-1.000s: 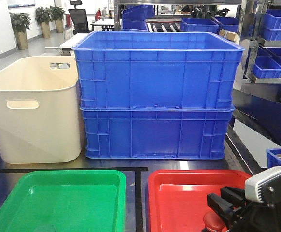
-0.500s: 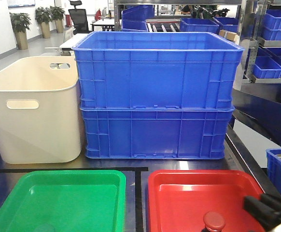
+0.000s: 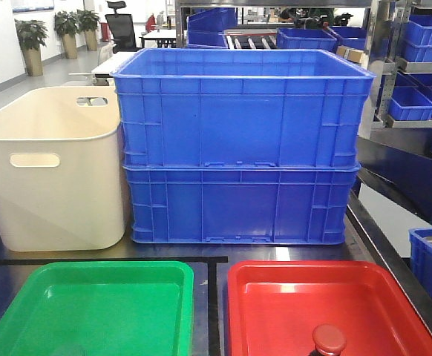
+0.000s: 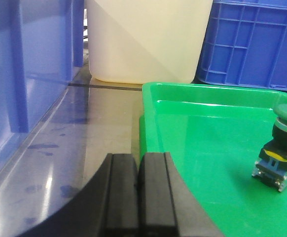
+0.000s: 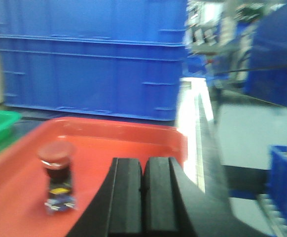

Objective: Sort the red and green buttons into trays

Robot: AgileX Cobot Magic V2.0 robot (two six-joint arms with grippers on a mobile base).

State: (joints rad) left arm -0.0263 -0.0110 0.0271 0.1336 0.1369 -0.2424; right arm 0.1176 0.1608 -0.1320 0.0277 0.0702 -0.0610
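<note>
Red button (image 5: 56,175): upright inside red tray (image 3: 290,278)
Green button (image 4: 281,145): inside green tray (image 4: 202,133)
Left claw (image 4: 138,195): together, empty
Right claw (image 5: 143,195): together, empty

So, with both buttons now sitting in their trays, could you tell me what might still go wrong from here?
The red button stands upright in the red tray close to the shut right gripper; a sweep leftward could tip it. The green button stands in the green tray, whose rim lies right beside the shut left gripper, so a careless move might nudge the tray. The right wrist view is blurred, so spacing there is hard to judge.
</note>
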